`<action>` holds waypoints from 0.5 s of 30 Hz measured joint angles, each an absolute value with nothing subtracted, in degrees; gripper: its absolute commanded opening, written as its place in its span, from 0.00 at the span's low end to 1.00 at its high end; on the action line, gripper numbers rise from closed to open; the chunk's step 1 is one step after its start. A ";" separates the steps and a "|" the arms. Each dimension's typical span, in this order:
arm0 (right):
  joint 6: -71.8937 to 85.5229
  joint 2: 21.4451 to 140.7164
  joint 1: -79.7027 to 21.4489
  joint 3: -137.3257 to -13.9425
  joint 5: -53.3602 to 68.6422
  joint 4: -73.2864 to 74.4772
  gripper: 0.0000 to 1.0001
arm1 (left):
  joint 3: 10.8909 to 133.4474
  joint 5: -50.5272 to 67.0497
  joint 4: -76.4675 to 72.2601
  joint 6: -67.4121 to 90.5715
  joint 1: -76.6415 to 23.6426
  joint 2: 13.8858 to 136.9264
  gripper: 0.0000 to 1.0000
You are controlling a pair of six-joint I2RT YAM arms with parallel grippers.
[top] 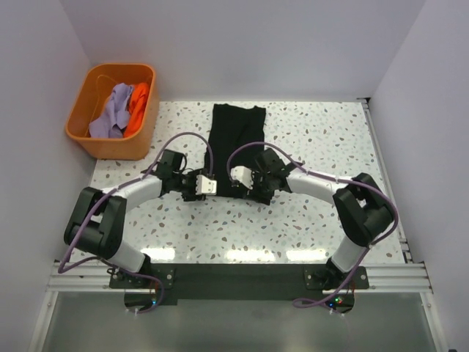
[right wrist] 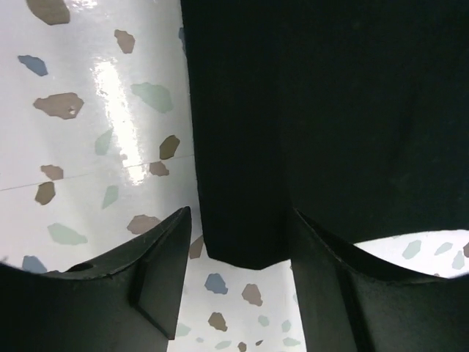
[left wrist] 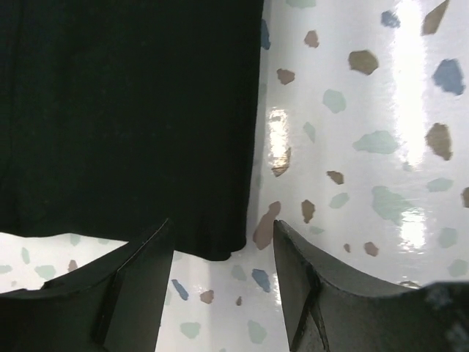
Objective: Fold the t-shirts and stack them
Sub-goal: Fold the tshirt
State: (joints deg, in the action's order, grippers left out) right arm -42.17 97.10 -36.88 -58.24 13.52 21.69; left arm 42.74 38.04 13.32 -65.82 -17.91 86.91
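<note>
Where left hand sits, black t-shirt hem hidden overhead.

tub far left, bare tabletop beside t-shirt

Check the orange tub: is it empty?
No, a lavender shirt and an orange shirt lie crumpled inside the tub.

The spread t-shirt lies on the table, towards the far side. The left gripper and right gripper are at its near corners. At far left stands the tub, with more t-shirts inside.
</note>
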 measured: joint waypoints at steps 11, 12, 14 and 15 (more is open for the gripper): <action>-46.65 97.91 -38.37 -54.48 10.39 15.20 0.01 | 42.52 34.89 12.01 -72.05 -18.15 90.96 0.00; -46.72 97.80 -38.41 -54.48 10.24 15.27 0.00 | 42.61 35.09 12.43 -72.20 -18.15 90.96 0.00; -46.59 97.49 -38.37 -54.59 10.17 15.88 0.00 | 43.24 35.53 13.82 -71.79 -18.15 90.96 0.00; -46.59 97.19 -38.24 -54.78 10.22 16.73 0.00 | 44.14 35.83 15.27 -71.24 -18.17 90.96 0.00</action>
State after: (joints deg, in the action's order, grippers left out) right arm -46.59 97.19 -38.24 -54.78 10.22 16.73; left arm 44.14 35.83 15.27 -71.24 -18.17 90.96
